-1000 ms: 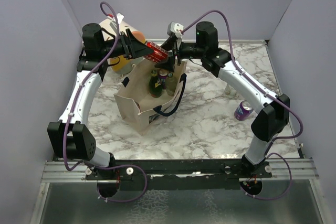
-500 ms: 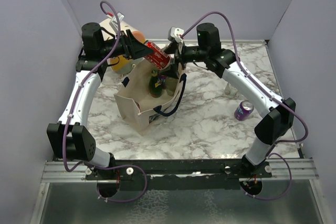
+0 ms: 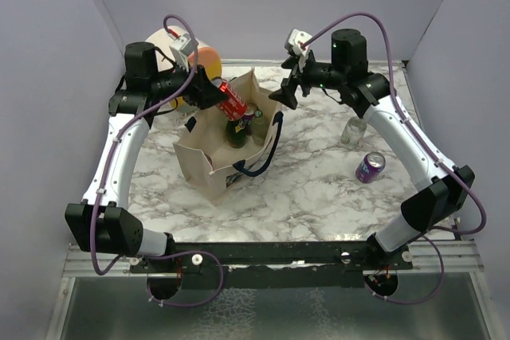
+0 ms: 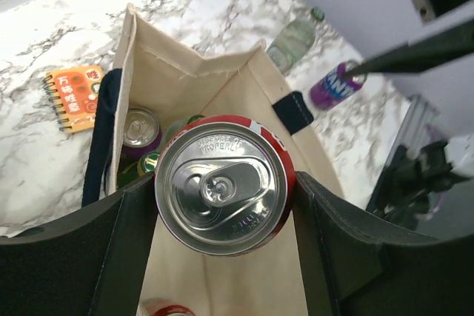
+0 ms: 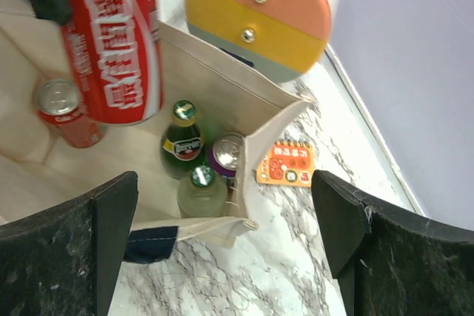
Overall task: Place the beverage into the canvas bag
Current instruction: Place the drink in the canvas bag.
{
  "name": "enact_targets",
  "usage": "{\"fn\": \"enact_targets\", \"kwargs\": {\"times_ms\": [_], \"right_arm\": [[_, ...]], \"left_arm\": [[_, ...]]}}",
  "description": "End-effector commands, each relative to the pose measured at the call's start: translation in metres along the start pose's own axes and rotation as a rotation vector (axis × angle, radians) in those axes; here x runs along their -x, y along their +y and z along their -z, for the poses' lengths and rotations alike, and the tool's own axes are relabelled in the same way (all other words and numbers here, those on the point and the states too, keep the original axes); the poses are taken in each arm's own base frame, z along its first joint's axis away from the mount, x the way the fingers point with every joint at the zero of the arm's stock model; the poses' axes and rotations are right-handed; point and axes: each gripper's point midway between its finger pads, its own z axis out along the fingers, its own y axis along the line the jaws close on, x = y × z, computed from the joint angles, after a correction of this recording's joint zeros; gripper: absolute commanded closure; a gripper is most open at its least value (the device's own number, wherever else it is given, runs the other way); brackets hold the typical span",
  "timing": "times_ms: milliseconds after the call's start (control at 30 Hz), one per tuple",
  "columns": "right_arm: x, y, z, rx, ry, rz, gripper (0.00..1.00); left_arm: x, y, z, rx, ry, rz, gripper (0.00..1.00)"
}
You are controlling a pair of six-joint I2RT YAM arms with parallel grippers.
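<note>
The beverage, a red cola can (image 3: 232, 102), hangs tilted over the mouth of the canvas bag (image 3: 209, 166), and my left gripper (image 3: 217, 93) is shut on it. In the left wrist view the can's silver top (image 4: 221, 186) sits clamped between both black fingers (image 4: 122, 246), above the bag's beige inside (image 4: 215, 79). My right gripper (image 3: 282, 91) stands open just right of the bag, nothing between its fingers (image 5: 348, 231). From there I see the red can (image 5: 111, 42) above the bag's rim (image 5: 222, 83). Inside stand a green bottle (image 5: 183, 138), a purple can (image 5: 226, 155) and a small red can (image 5: 67, 112).
A cream-and-orange drum (image 3: 198, 56) stands behind the bag, near the left arm. An orange notebook (image 5: 287, 164) lies on the marble beside the bag. A clear bottle (image 3: 353, 129) and a purple can (image 3: 370, 166) sit on the table at the right.
My right gripper has opened, let go of the red can and drawn back to the right. My left gripper has kept the can and carried it down over the bag's mouth.
</note>
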Motion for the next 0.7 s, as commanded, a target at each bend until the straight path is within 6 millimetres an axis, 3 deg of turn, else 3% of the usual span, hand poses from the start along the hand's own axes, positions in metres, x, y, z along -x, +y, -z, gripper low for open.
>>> {"fn": "enact_targets", "kwargs": {"times_ms": [0,167,400,667], "right_arm": [[-0.002,-0.021,0.005,-0.115,0.006,-0.004,0.00],[-0.004,-0.034,-0.004,-0.142,0.006,0.005,0.00],[-0.010,-0.047,-0.009,-0.175,0.006,0.000,0.00],[-0.021,-0.068,-0.010,-0.240,0.030,-0.013,0.00]], "left_arm": [[-0.011,-0.024,0.010,-0.027,0.079,-0.310,1.00],[-0.042,-0.028,0.005,-0.079,0.193,-0.434,1.00],[-0.086,-0.027,-0.016,-0.170,0.317,-0.540,1.00],[-0.126,-0.015,-0.036,-0.239,0.389,-0.618,1.00]]}}
